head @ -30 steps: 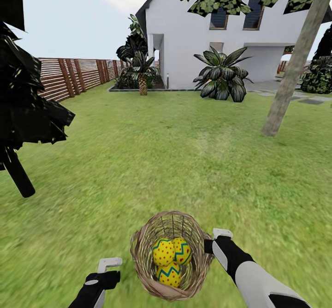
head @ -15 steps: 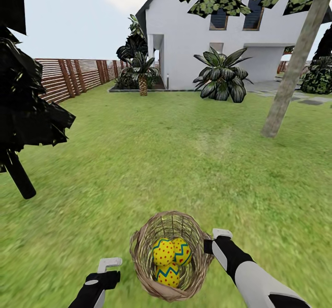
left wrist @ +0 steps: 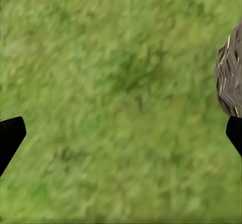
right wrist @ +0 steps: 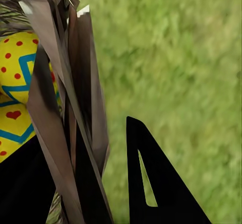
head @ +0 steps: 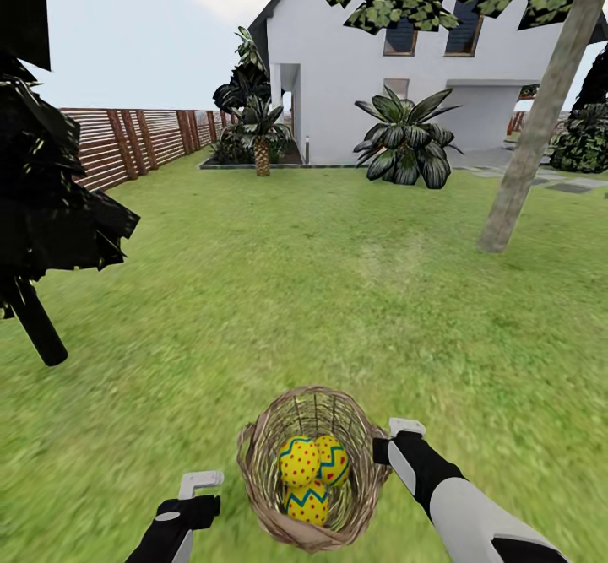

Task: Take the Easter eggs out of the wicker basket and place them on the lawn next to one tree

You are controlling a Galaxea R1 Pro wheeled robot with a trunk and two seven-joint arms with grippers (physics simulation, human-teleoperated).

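R gripper (head: 397, 438) clamped on basket (head: 314, 470) rim, wall between its fingers. L gripper (head: 196, 489) open, just beside basket, over grass. 3 eggs (head: 314, 479) inside basket. Lawn (head: 338, 293) w/ tree (head: 532, 137) well off right; house (head: 380, 65), fence (head: 127, 141) behind.

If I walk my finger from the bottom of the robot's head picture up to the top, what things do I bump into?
Eggs in the basket → lawn → palm → house.
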